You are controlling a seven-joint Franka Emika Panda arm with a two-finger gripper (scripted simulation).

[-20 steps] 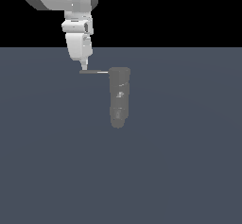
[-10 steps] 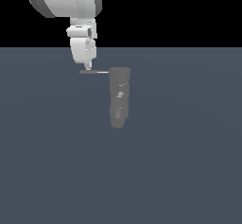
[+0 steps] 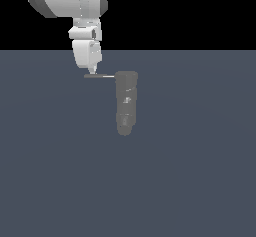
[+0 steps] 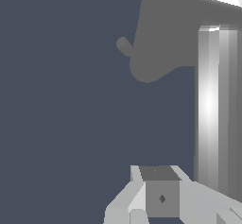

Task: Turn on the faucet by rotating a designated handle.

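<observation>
Hovering at the one handle's [image 3: 99, 76] outer end, one tool [image 3: 92, 70], grip unreadable, beside one faucet [image 3: 126, 102].

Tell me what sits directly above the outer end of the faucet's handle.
The claw hangs right over the outer end of the handle, its tip at the rod. Whether it touches, or is open or shut, cannot be seen; the faucet stands uncovered.

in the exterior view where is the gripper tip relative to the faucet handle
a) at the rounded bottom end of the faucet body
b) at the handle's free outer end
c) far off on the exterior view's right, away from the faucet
b, the gripper points down onto the free end of the handle, which sticks out to the exterior view's left from the top of the faucet.
</observation>
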